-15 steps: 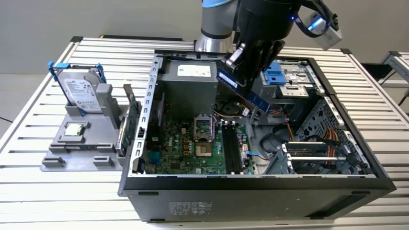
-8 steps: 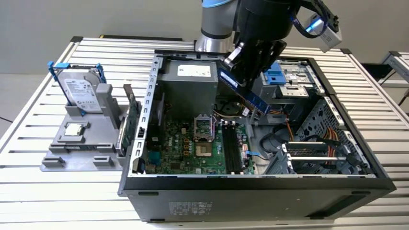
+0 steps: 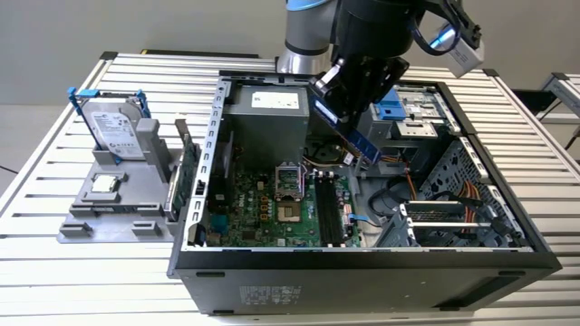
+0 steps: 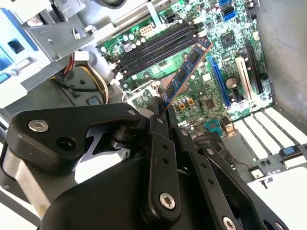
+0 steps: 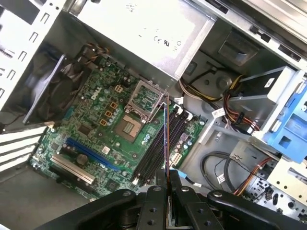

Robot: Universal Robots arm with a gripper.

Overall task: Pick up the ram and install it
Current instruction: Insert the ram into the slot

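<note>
The ram (image 3: 358, 139) is gripped near its middle by the claw (image 3: 343, 92), whose fingers are closed flat against its two faces. It is held tilted inside the open computer case (image 3: 363, 261), with one end pointing down towards the motherboard (image 3: 272, 204). Whether that end touches anything cannot be told.

In the exterior view part of the desk (image 3: 73, 272) is seen. At the exterior view's left, just beside the case, a grey holder (image 3: 91, 227) is set on it. One silver hard drive (image 3: 116, 132) is stood upright in the holder, one small square chip (image 3: 106, 182) is laid flat on it, and one green card (image 3: 186, 176) is stood on edge at the side nearest the case.

In the second wrist view the ram (image 4: 184, 74) is shown by its broad blue face, with dark chips along it, rising from the claw (image 4: 156, 110) beside the memory slots (image 4: 158, 45). Four dark slots can be counted there, side by side.

In the first wrist view the ram (image 5: 166, 139) is seen edge-on as a thin line, at an angle to the memory slots (image 5: 156, 151) above the claw (image 5: 168, 184). Inside the case, one silver power supply (image 5: 144, 28), one processor socket (image 5: 144, 96), one black fan (image 5: 53, 93) and one blue drive bracket (image 5: 288, 129) are shown.
</note>
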